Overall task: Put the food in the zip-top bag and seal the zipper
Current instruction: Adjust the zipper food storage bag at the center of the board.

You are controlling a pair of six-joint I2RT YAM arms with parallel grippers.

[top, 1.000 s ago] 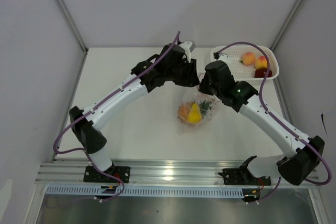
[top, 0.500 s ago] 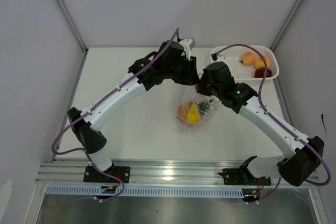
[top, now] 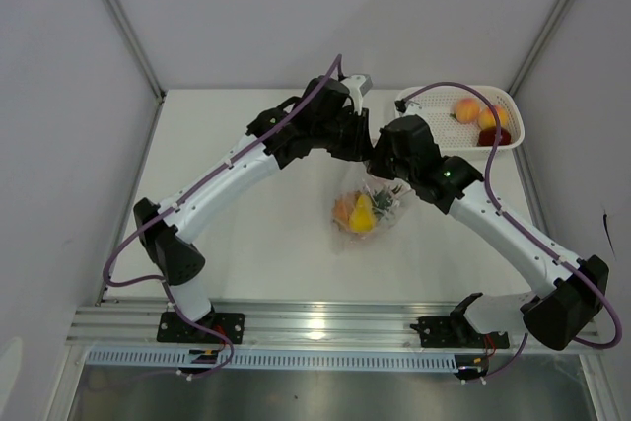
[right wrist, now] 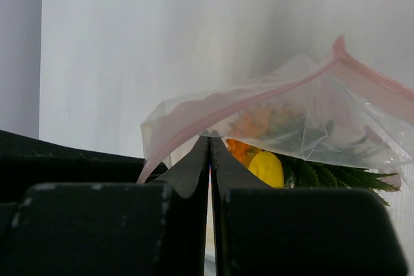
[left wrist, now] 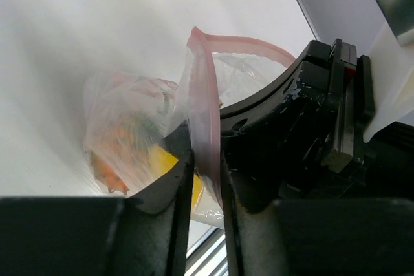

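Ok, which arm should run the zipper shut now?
Left, probably. The left gripper straddles the zipper, placed to pinch and slide; the right gripper is shut on the edge of the zip-top bag, anchoring it.

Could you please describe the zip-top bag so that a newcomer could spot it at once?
On the white table, start from the white mesh basket in the far right corner and come toward the near edge, slightly left. There is the zip-top bag: clear, floppy plastic with a pink-red strip along its mouth, unlike the rigid white basket.
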